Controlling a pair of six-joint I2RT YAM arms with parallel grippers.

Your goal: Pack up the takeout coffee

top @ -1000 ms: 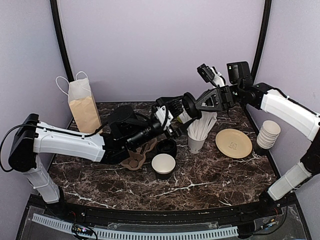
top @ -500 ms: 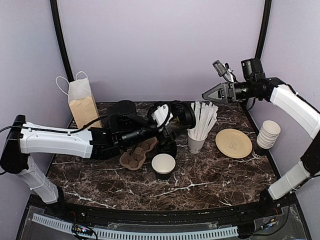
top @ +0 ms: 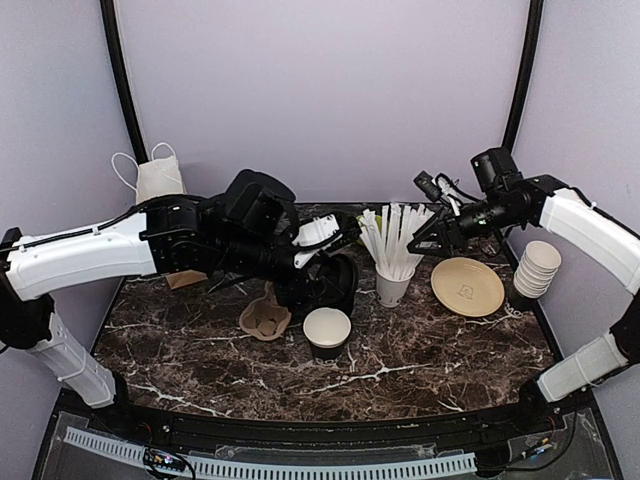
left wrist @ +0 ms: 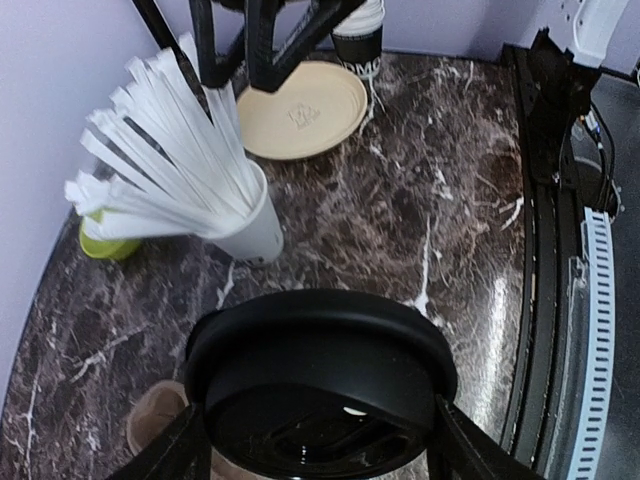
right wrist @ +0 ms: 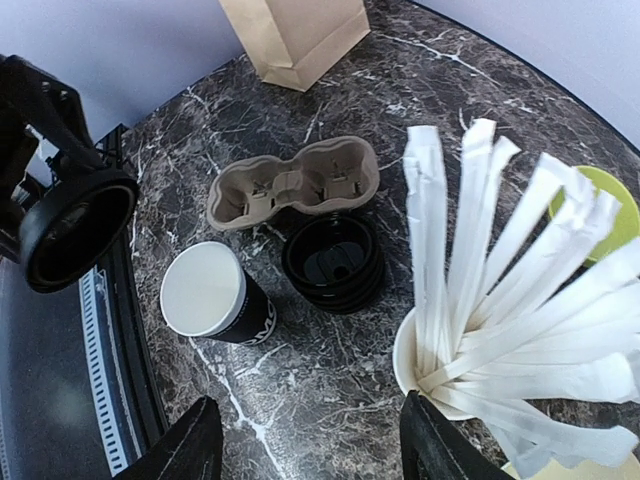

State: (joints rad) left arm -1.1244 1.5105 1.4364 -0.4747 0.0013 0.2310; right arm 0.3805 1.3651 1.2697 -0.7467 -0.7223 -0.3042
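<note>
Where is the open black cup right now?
The open cup stands mid-table in the top view, right of the cardboard carrier, in front of the black lids.

— How many coffee cups?
— Two: one lidded cup and one open cup.
— And the rest?
— One each: cup carrier, lid stack, straw cup, plate, nested cup stack, paper bag.

Carrier left of open cup; straw cup right, plate beyond
</note>
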